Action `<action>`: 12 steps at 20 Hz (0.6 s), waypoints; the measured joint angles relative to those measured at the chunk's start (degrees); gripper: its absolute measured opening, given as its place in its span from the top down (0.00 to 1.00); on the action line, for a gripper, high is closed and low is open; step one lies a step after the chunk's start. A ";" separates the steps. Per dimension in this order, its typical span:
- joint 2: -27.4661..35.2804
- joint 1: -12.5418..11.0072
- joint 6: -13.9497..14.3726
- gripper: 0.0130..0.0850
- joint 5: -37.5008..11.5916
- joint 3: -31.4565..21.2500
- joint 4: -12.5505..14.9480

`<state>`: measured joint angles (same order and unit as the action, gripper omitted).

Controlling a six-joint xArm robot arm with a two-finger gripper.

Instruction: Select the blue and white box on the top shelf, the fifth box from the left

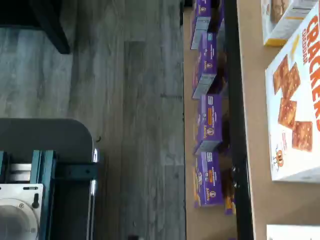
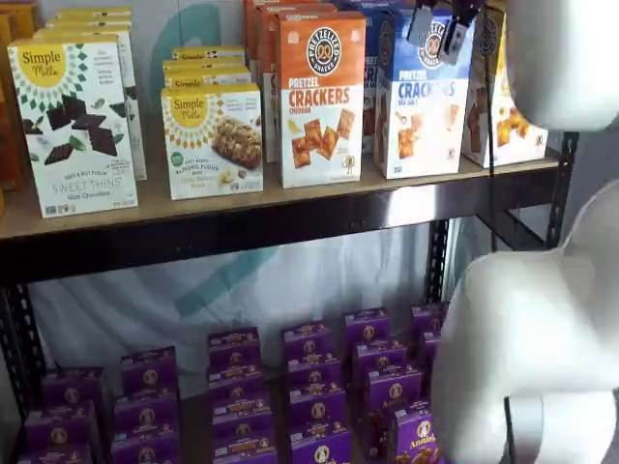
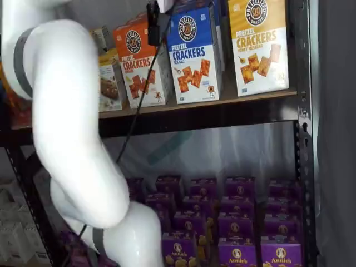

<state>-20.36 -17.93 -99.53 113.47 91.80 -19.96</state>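
Observation:
The blue and white box (image 2: 423, 106) stands upright on the top shelf (image 2: 242, 228), between an orange cheddar carton (image 2: 320, 97) and a yellow carton (image 2: 508, 97). It also shows in a shelf view (image 3: 196, 53). My gripper (image 2: 442, 21) hangs from the view's top edge in front of the box's upper part. Its two fingers are apart, and the box's logo shows in the gap. It holds nothing. In a shelf view the gripper (image 3: 156, 23) shows side-on at the box's top left corner. The wrist view shows the shelf rim (image 1: 240, 125) and the orange carton (image 1: 295, 105).
Small purple boxes (image 2: 309, 387) fill the lower level. Simple Mills cartons (image 2: 211, 140) stand further left on the top shelf. My white arm (image 3: 67, 122) fills much of both shelf views. A dark mount with teal brackets (image 1: 40, 170) shows in the wrist view over grey floor.

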 joint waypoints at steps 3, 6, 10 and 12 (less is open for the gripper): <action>-0.02 -1.66 -0.56 0.00 1.81 -0.33 -2.19; -0.87 -2.51 -1.18 0.00 2.16 -1.37 -2.83; -2.61 -4.68 -1.73 0.00 0.38 -3.53 -6.31; -3.28 -6.23 -1.69 0.00 -0.96 -4.10 -9.36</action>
<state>-23.64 -24.15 -101.22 112.51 87.70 -29.33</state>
